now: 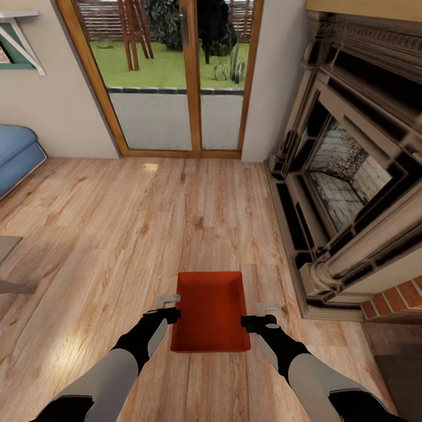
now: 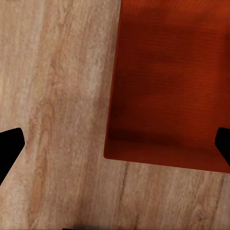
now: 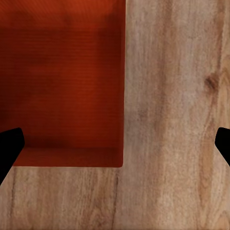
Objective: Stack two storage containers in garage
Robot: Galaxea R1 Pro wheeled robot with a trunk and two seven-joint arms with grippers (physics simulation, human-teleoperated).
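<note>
One orange-red storage container [image 1: 211,310] rests on the light wood-plank floor [image 1: 117,234] of the living room, open side up and empty. My left gripper [image 1: 168,308] hovers open over its left wall. My right gripper [image 1: 266,313] hovers open over its right wall. In the left wrist view the container [image 2: 172,81] has its side edge between the spread fingers of the left gripper [image 2: 115,146]. In the right wrist view the container [image 3: 62,81] likewise has its edge between the spread fingers of the right gripper [image 3: 115,146]. Neither gripper holds anything. The garage is out of view.
An ornate stone fireplace [image 1: 346,176] with a brick hearth [image 1: 398,299] stands close on the right. Wood-framed glass doors [image 1: 176,76] are straight ahead. A blue sofa [image 1: 14,152] sits at the far left, and a grey furniture corner [image 1: 7,264] juts in at the left edge.
</note>
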